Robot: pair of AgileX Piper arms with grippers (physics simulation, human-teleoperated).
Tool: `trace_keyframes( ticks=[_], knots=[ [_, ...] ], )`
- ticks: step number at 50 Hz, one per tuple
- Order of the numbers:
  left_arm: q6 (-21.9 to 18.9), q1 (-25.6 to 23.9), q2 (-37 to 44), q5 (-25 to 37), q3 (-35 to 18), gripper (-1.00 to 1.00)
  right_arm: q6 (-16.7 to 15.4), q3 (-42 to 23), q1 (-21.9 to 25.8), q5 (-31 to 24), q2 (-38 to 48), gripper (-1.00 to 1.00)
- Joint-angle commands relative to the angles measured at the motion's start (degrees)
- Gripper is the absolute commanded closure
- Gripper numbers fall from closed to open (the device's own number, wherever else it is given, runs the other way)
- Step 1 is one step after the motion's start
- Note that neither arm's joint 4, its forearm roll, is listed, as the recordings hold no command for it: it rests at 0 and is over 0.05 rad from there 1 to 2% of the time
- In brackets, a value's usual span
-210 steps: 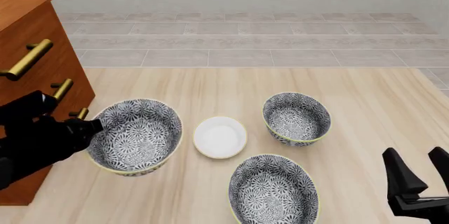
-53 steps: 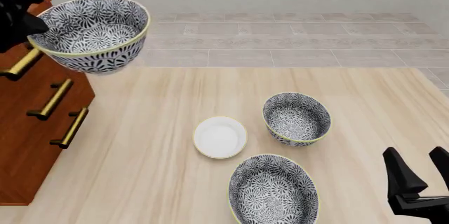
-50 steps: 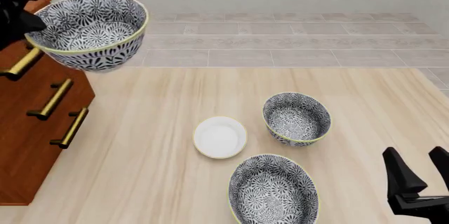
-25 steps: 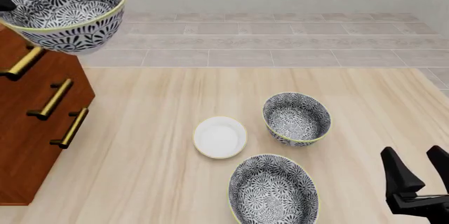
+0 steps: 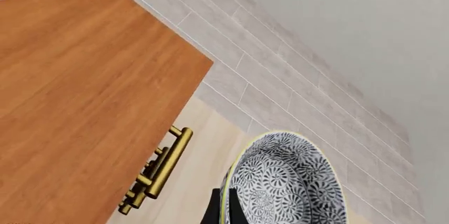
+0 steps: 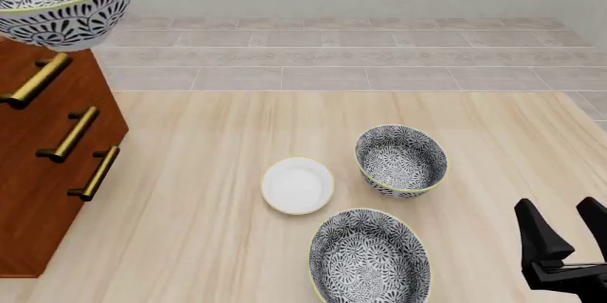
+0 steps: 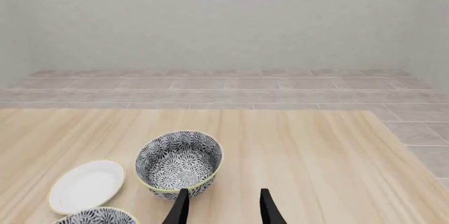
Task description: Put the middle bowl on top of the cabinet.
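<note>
The middle bowl [image 6: 59, 1] is aloft at the front view's top left corner, above the cabinet [image 6: 43, 146], its upper and left parts cut off by the frame. Whether it touches the cabinet top cannot be told there. In the left wrist view the bowl [image 5: 287, 182] sits at the frame's lower edge, only partly shown, with the left gripper [image 5: 223, 211] showing as two dark fingers, one on each side of the rim, so the grip looks like a pinch on the rim. The left arm itself is out of the front view.

The cabinet top [image 5: 77, 92] shows as a broad bare wooden surface, its corner edge near the bowl. Brass handles jut from the front below that edge; the front view shows three.

On the table [image 6: 209, 196] lie a white dish [image 6: 298, 185], a small bowl [image 6: 401, 160] to its right and a near bowl [image 6: 370, 257] cut by the bottom edge, with open wood between them and the cabinet.

The right gripper [image 7: 223, 208] hovers low at the table's right, fingers spread, holding nothing.
</note>
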State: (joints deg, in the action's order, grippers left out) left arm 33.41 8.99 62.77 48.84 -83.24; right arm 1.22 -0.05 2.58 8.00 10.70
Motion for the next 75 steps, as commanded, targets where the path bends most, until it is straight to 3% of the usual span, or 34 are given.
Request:
trace_keyframes(
  ticks=[1,44,75],
  knots=[
    [-0.24,2.48,0.32,0.97,-2.43,1.00,0.13,0.00,-0.08,0.15,0.15,-1.00],
    [2.18,15.30,2.12,2.40,-5.53,1.00,0.86,0.01,-0.45,-0.02,-0.10,-1.00],
    [0.69,22.81,4.72,3.53,-8.49,1.00,0.74,0.01,-0.48,0.09,-0.01,-1.00]
  ],
)
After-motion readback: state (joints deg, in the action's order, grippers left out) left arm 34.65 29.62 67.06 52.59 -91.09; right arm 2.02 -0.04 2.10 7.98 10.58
